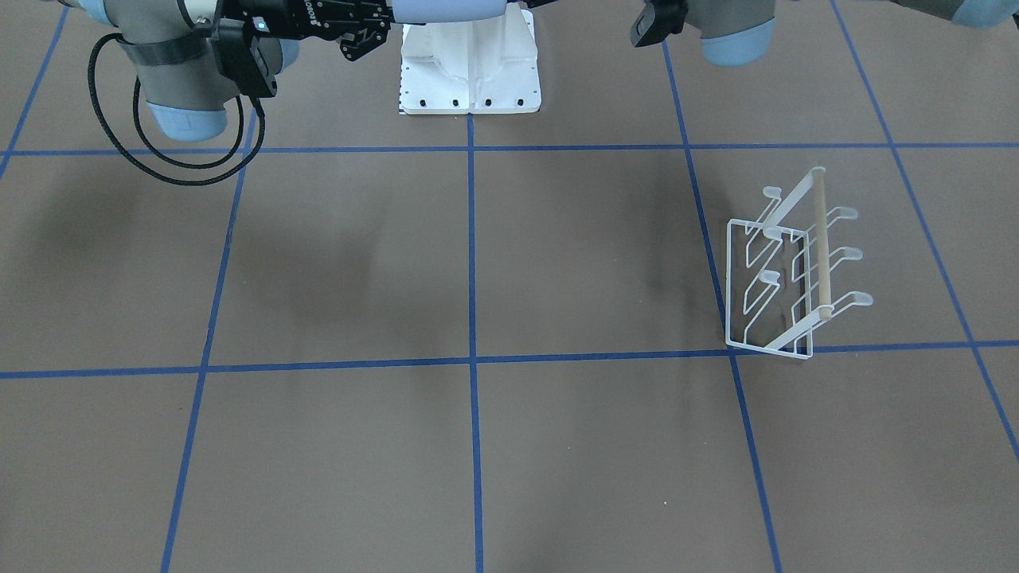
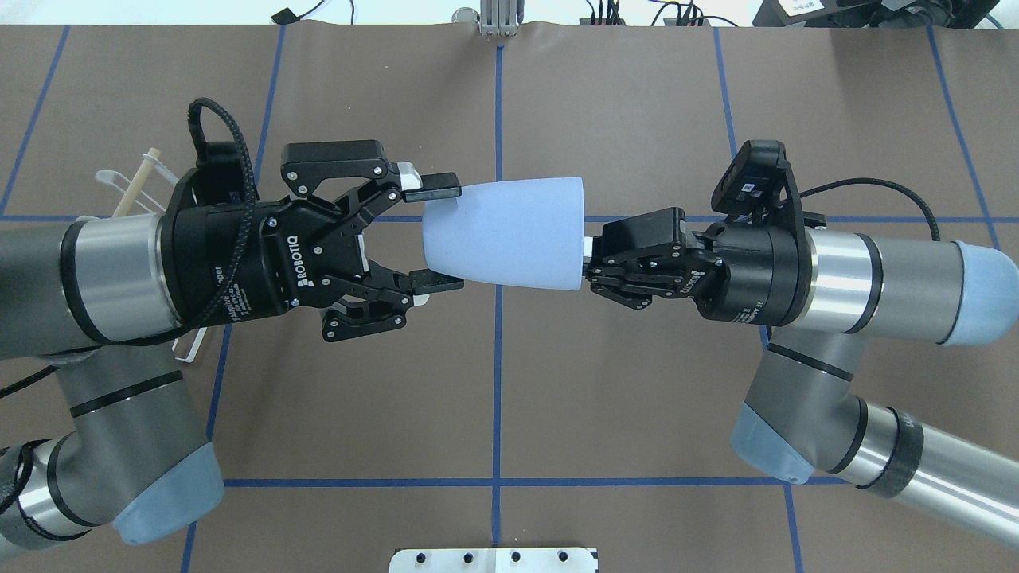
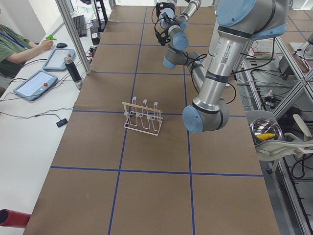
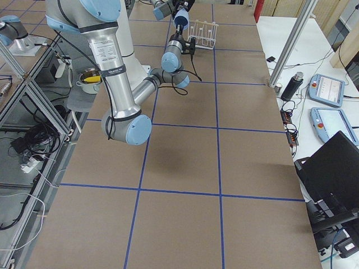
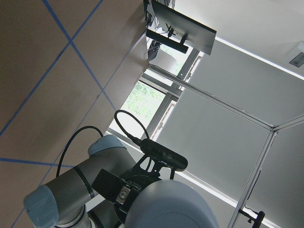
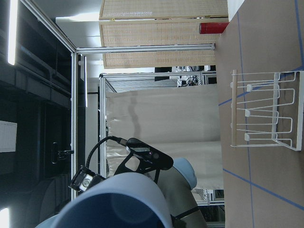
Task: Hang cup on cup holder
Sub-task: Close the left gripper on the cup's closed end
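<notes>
cup holder (image 1: 822, 247): stood on the desk (image 2: 637, 382) on the robot's left side, below and behind the left arm. In the overhead view only its wooden bar and a few prongs show past that arm. In the front-facing view every prong is bare.
left claw (image 2: 436, 235): jaws are spread wide, with one finger on each side of the narrow base of the cup (image 2: 509, 231). Contact between pads and wall cannot be confirmed.
cup: carried in the air above the desk, between the two claws and well apart from the cup holder. It lies horizontal, base toward the left claw and mouth toward the right claw.
right claw (image 2: 587, 259): clamped on the cup's rim (how the fingers sit on the wall is not shown).
handling: a light, thin-walled plastic tumbler is presumed. The wall is smooth and tapered, so a squeeze near the base may push it out toward the narrow end. Hard clamping may flex the wall.
grip point: the wall is best taken a little up the taper from the base, with moderate force. The mouth is thereby left free to be lowered over a prong.
</notes>
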Available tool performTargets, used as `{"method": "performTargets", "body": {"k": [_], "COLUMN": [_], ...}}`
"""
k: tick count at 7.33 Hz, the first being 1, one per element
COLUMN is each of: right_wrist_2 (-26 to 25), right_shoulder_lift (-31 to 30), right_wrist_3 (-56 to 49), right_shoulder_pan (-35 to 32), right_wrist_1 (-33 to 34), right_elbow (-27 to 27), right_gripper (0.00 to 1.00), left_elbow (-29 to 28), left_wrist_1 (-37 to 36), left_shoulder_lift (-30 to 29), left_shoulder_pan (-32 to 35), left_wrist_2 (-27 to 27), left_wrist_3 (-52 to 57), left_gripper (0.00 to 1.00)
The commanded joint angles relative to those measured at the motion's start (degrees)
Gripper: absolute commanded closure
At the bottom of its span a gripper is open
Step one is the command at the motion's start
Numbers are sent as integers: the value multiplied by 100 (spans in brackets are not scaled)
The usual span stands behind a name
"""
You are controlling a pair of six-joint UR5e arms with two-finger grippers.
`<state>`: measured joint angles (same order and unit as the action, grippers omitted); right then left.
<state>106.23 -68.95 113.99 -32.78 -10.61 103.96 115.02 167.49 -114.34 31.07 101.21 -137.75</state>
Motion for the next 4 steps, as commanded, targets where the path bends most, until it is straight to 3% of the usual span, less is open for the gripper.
{"method": "performTargets", "body": {"k": [1,4], "right_wrist_2": [3,3], "right_shoulder_lift": [-57,-57], "right_wrist_3": [0,0], "right_shoulder_pan": [-1,-1], "right_wrist_1": [-3,-12], "right_elbow": [45,46], "right_gripper": [100,100], "left_elbow": [3,3], "left_wrist_1": [3,3], "left_shoulder_lift": [0,9], "left_shoulder_pan": [4,4], "left_wrist_2": [4,4], "left_wrist_3": [-7,-7], "left_gripper": [22,30]}}
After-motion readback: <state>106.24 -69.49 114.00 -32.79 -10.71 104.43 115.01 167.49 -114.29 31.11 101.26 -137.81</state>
